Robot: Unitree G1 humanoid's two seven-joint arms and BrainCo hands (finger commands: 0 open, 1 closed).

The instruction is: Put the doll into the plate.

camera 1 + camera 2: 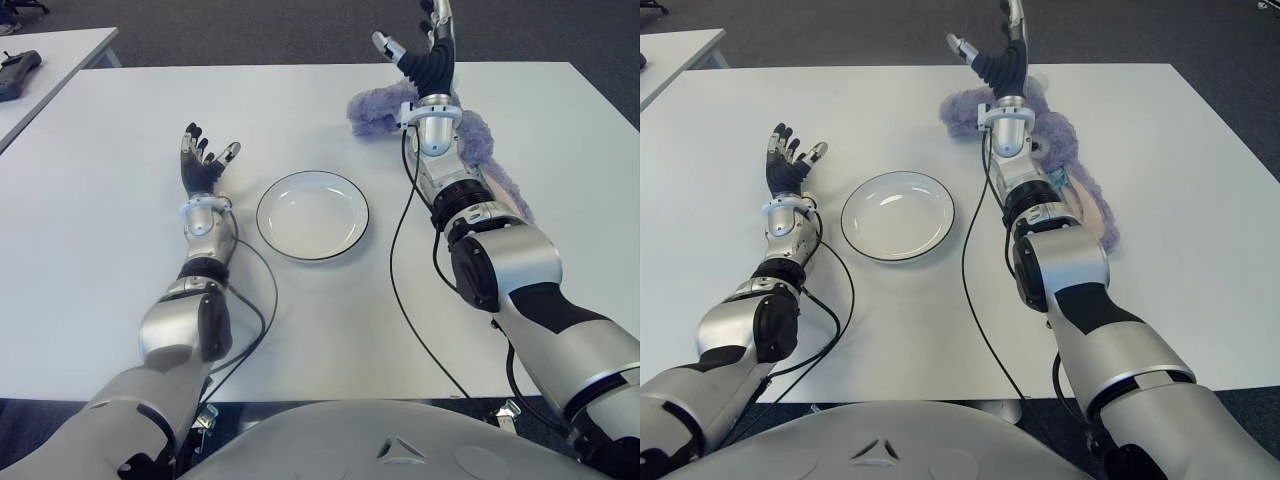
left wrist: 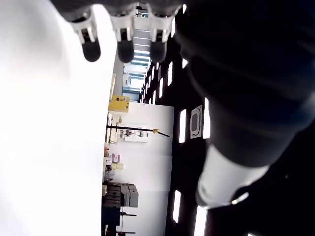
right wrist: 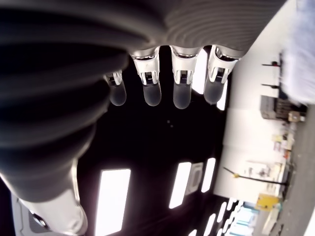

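Note:
A fluffy lilac doll lies on the white table at the right, partly hidden under my right forearm. Its pale belly patch shows beside the arm. My right hand is raised above the doll's far end, fingers spread and holding nothing. A white plate with a dark rim sits empty in the middle of the table, to the left of the doll. My left hand shows left of the plate, palm sideways, fingers relaxed and empty.
A second table stands at the far left with a dark object on it. Black cables trail from both arms across the tabletop. Dark carpet lies beyond the table's far edge.

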